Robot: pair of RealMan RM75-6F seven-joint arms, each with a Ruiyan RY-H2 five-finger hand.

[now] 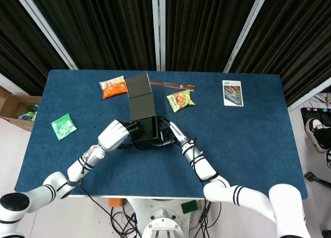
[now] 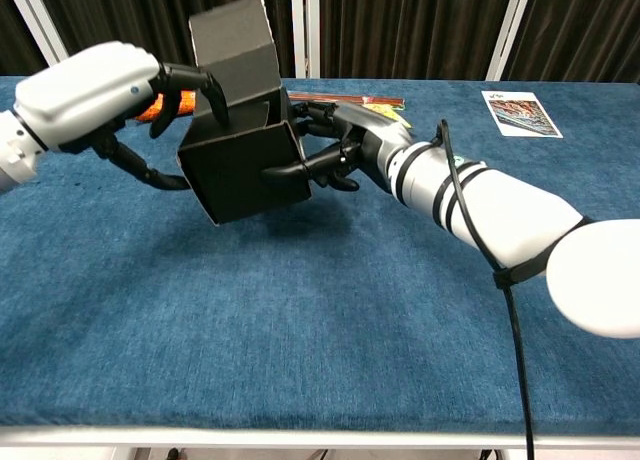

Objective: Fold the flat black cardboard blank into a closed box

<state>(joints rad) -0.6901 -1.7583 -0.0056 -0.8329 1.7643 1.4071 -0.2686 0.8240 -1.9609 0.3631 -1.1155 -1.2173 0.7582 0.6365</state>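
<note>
Nearest the robot, both white arms are reaching in over the blue table (image 1: 248, 139) and meeting at the black box (image 2: 245, 170), which is held partly folded above the cloth near its middle. The left hand (image 2: 95, 90) is gripping the box from its left side, dark fingers (image 2: 185, 85) curling over the top edge. The right hand (image 2: 345, 145) is holding the opposite side, its fingers pressing flat against the box's right wall. Between them the box is tilting, lifted off the cloth in the chest view, with its lid flap (image 1: 139, 95) standing open and stretching away toward the far side.

Further back, an orange snack packet (image 1: 113, 87) is lying just left of the flap, and a yellow-green packet (image 1: 180, 100) is lying to its right. A pair of reddish chopsticks (image 1: 171, 85) is resting behind them. Well off to the left a green sachet (image 1: 63, 126) is lying alone, and near the far right a printed card (image 1: 232, 92) is sitting flat.
</note>
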